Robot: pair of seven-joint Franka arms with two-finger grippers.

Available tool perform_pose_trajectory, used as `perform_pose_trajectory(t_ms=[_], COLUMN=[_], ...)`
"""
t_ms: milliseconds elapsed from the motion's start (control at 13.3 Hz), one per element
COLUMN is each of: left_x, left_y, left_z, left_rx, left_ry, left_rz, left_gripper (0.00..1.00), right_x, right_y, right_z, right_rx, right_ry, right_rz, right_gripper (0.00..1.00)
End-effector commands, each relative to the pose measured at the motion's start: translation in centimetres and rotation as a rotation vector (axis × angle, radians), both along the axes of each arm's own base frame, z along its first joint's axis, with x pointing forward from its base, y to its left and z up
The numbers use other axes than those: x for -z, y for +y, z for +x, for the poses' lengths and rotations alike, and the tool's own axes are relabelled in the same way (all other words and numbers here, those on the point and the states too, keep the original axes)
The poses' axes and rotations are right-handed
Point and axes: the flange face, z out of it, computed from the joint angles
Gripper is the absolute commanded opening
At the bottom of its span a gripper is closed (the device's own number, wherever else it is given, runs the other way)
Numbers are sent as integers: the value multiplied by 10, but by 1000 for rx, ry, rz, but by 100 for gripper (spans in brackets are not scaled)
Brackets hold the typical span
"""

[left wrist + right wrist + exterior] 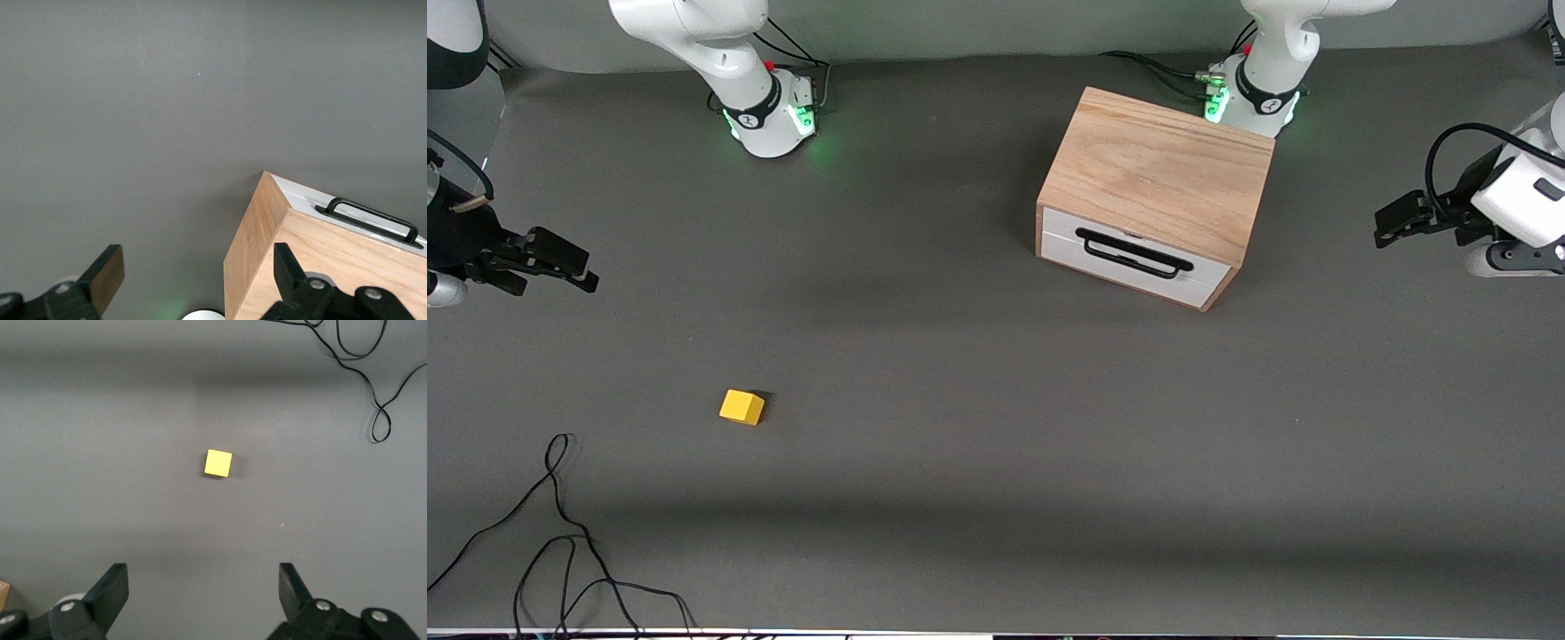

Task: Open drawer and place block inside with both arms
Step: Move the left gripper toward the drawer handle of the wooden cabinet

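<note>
Black right gripper [574,267]: fingers spread wide and holding nothing, hanging over the table's edge at the right arm's end; arm waiting.
Loose black cable [560,533]: on the grey table [960,444], nearer the front camera than the block.
Yellow block [742,407]: on the table, toward the right arm's end, well apart from the cabinet.
Oak cabinet [1156,169]: in front of the left arm's base.
White drawer [1134,258]: shut, black bar handle [1134,252] untouched.
Left gripper [1396,218]: fingers parted and holding nothing, over the table beside the cabinet; arm waiting.

Place: I worked in a robotics lab.
Evidence: grey-covered bench [996,462], my arm bases [769,116] bolted down, loose cables [560,533].
</note>
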Motion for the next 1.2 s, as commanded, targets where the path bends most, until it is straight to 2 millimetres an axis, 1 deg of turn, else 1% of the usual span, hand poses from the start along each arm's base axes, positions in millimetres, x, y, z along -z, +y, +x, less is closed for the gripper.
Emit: perform_pose_trajectory(t_ms=[0,375,450,600,825,900,1050,1125], left_x=[-2,-2,-2,-3,-2,0,2,2], left_y=[-1,-2,-5,-50,-131,-153,-195,-213], left_z=[-2,-2,-3,-10,-28,-33,-45,-49], left_rx=[6,1,-37,-184,-454,-543,-655,-749], left_ry=[-3,-3,0,9,0,-4,-6,6], left_rz=[4,5,4,27,65,75,80,74], left_gripper=[100,100,100,100,100,100,100,100], right_x=[-5,-4,-4,-1,3,6,17,23], right_y=[0,-5,-5,-5,-3,-3,-5,-5], right_z=[2,3,3,5,5,5,11,15], right_rx=[21,20,19,28,25,22,16,16], right_ry=[6,7,5,10,16,21,36,42], right_rz=[-8,-3,-1,-1,-3,-3,-7,-7], right_gripper=[100,100,100,100,100,100,100,100])
